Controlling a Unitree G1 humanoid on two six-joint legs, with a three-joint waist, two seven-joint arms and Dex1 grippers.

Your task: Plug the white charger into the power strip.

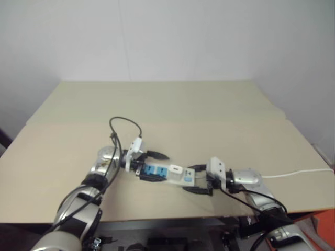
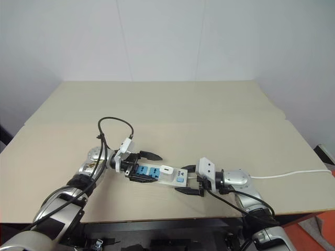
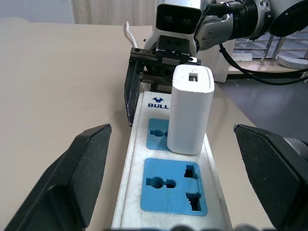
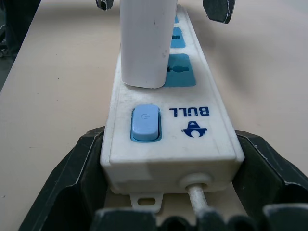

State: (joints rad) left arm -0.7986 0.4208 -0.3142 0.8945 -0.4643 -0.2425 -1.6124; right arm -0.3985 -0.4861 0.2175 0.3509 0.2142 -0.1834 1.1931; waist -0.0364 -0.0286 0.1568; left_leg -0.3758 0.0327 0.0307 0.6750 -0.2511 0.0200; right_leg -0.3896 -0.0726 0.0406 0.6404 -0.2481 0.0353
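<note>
Left jaws wide apart, holding nothing, right jaws clamped on power strip [image 4: 171, 144] switch end, white charger [image 3: 190, 109] plugged upright.

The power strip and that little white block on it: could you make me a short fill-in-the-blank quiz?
1. The white charger stands upright in the ___ socket from the switch.
2. The right gripper clasps the power strip at its ___ end.
3. The left gripper's fingers are ___.

Missing: first; switch; open

Soft even indoor light, faint shadows, head views slightly hazy, no glare
</note>
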